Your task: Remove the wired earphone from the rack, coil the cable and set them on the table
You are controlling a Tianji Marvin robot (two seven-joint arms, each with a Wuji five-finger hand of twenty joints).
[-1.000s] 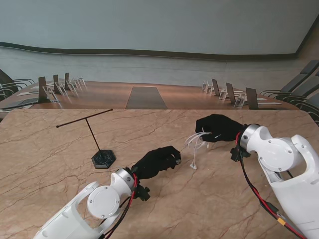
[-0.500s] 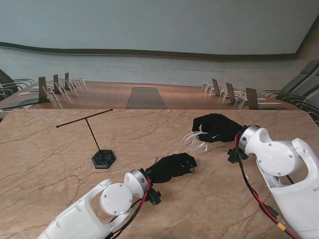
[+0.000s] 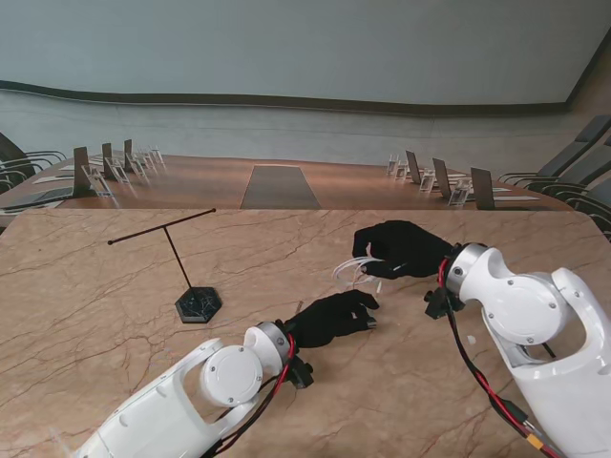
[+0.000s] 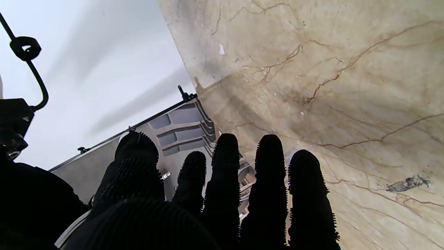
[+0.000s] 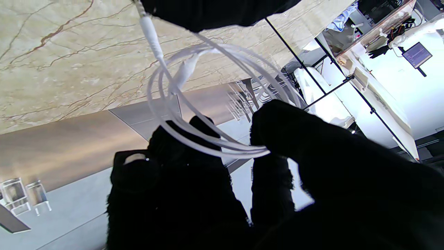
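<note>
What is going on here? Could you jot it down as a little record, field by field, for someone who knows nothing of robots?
Setting: marble-patterned table in a conference room
Rack: thin black T-shaped stand on the robot's left, nothing hanging on it
Earphone cable: white loops, off the rack, not yet on the table
Right hand: black-gloved, fingers closed on the coiled cable
Left hand: black-gloved, nearer to me, close to the loops; it holds nothing
Task stage: coiling under way, placing not yet done
</note>
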